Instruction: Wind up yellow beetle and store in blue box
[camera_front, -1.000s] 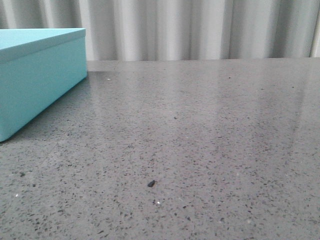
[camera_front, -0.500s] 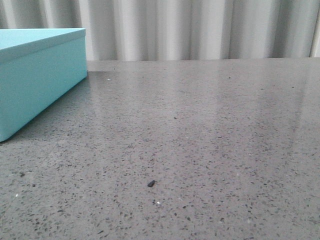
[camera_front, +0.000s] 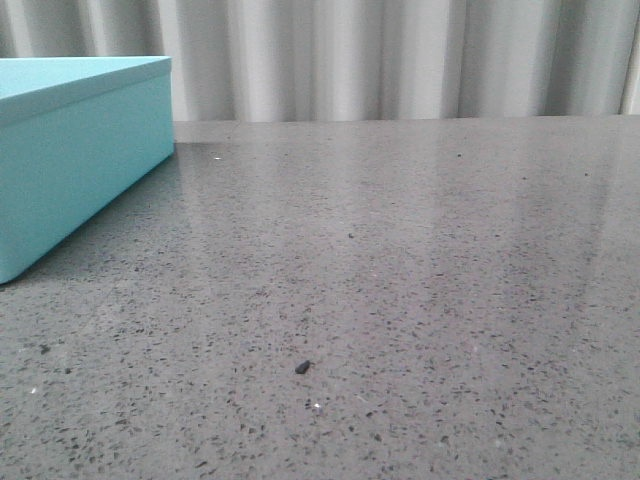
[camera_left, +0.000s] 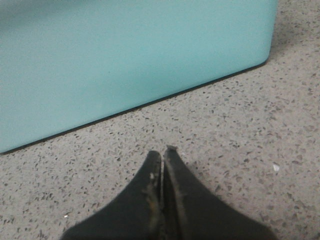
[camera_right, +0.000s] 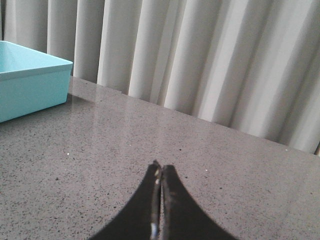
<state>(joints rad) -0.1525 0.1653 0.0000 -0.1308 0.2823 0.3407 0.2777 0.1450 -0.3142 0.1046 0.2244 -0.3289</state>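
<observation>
The blue box (camera_front: 70, 150) stands at the far left of the grey speckled table in the front view. It fills the upper part of the left wrist view (camera_left: 125, 55) and shows small in the right wrist view (camera_right: 27, 80). My left gripper (camera_left: 163, 152) is shut and empty, low over the table a short way from the box's side wall. My right gripper (camera_right: 160, 167) is shut and empty over the open table, away from the box. The yellow beetle is out of view in every frame. Neither gripper shows in the front view.
The grey speckled table (camera_front: 400, 280) reaches back to a pale pleated curtain (camera_front: 400, 55). A small dark speck (camera_front: 302, 367) lies on the table near the front.
</observation>
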